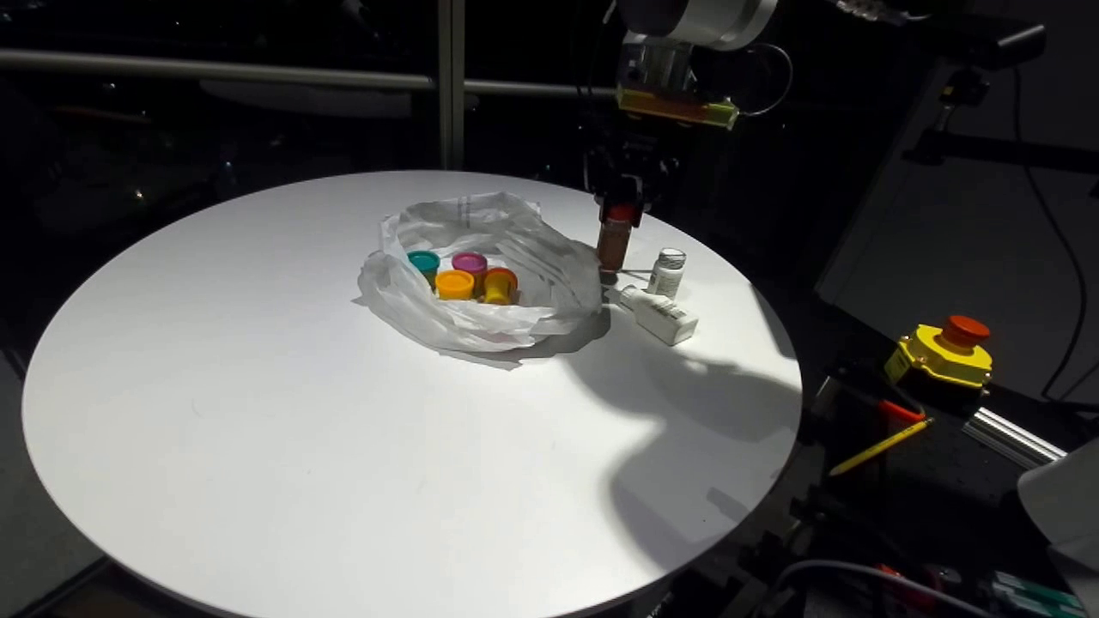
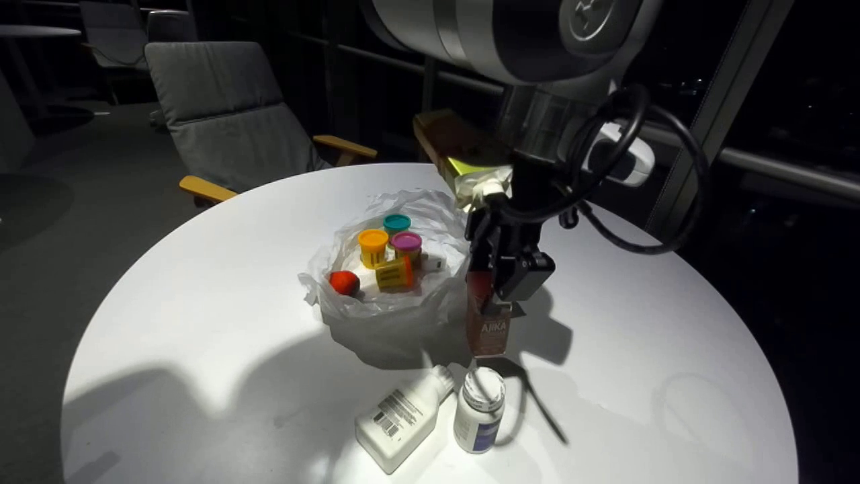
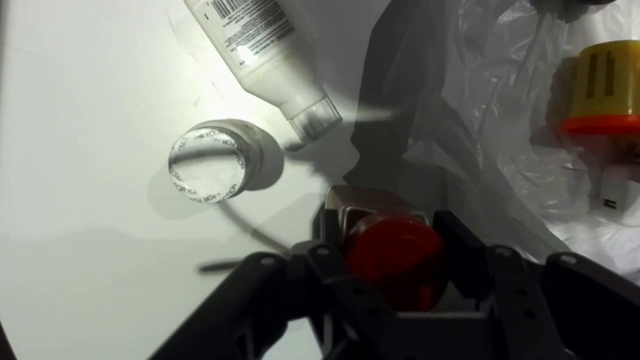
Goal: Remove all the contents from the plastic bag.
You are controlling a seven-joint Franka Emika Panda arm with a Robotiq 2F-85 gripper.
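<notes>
The white plastic bag (image 1: 562, 266) lies open on the round table, also in an exterior view (image 2: 403, 336). Inside are a teal-lidded tub (image 2: 396, 224), an orange-lidded tub (image 2: 373, 252), a purple-lidded tub (image 2: 406, 243) and a tipped yellow tub (image 2: 393, 275). A red round item (image 2: 345, 282) and a small white item (image 2: 433, 263) are also inside. My gripper (image 3: 382, 225) is shut on a red-lidded jar (image 2: 488, 333), fingers on either side of its lid. The jar is upright beside the bag, at or just above the table; I cannot tell which.
A white bottle (image 2: 400, 420) lies on its side on the table (image 1: 300, 446) near the jar. A white pill bottle (image 2: 479, 413) stands next to it. A grey chair (image 2: 222, 114) is beyond the table edge. A yellow emergency stop box (image 1: 943, 354) is off the table.
</notes>
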